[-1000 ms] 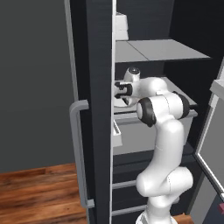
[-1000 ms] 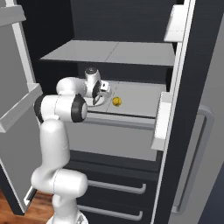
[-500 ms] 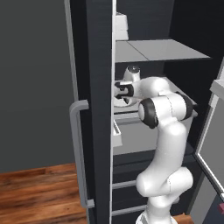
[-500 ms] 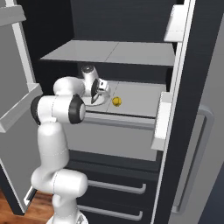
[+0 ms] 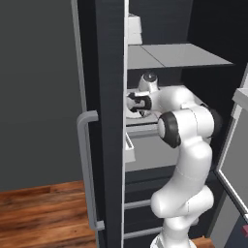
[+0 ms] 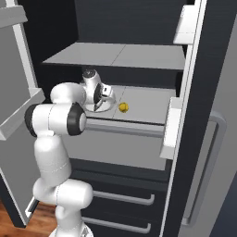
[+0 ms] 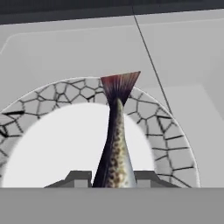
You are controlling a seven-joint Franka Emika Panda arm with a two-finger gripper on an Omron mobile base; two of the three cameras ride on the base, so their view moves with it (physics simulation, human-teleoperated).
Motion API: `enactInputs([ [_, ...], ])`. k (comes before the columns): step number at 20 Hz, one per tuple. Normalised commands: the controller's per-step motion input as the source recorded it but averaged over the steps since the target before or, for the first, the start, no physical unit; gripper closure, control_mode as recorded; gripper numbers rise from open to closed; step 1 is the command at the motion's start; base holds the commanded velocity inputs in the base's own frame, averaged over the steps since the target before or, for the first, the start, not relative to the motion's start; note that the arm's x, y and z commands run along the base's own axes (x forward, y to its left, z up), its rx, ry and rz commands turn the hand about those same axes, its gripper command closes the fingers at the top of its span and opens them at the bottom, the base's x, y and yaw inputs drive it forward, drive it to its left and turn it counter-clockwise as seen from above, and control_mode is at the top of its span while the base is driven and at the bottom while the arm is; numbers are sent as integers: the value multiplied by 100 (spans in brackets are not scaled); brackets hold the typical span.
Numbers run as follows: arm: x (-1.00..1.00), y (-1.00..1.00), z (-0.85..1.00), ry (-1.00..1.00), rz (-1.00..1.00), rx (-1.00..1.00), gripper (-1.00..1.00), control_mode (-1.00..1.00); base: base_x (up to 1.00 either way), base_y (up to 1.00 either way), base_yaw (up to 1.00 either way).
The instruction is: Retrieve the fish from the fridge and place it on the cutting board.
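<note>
Gripper [image 7: 113, 178] clamped on fish [image 7: 114, 148], one fingertip [image 7: 78, 178] either side of its body. Fish tail lies over plate [image 7: 162, 127] rim, on fridge [image 5: 109, 72] shelf. Yellow ball [image 6: 123, 107] just beside plate.

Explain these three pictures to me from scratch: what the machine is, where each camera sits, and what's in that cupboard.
The machine is a white robot arm with dark joints on a driving base, reaching into an open black fridge. Two pictures come from cameras on the base, behind the arm to its left and right. The third looks along the hand itself.

The end effector hangs over a round plate with a cracked-stone rim, which sits on a light grey shelf. On that plate lies the fish, speckled dark grey with a reddish tail. In the hand view its body runs between the two dark fingertips, but whether they have closed on it cannot be told. A small yellow object lies on the same shelf beside the plate.
</note>
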Motion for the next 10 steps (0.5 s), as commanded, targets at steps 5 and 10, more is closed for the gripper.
enactInputs([
  [5, -55, 0, 1, -12, -1, 0, 100, -100, 0, 0, 0],
  [10, -73, 0, 1, -8, -1, 0, 100, -100, 0, 0, 0],
])
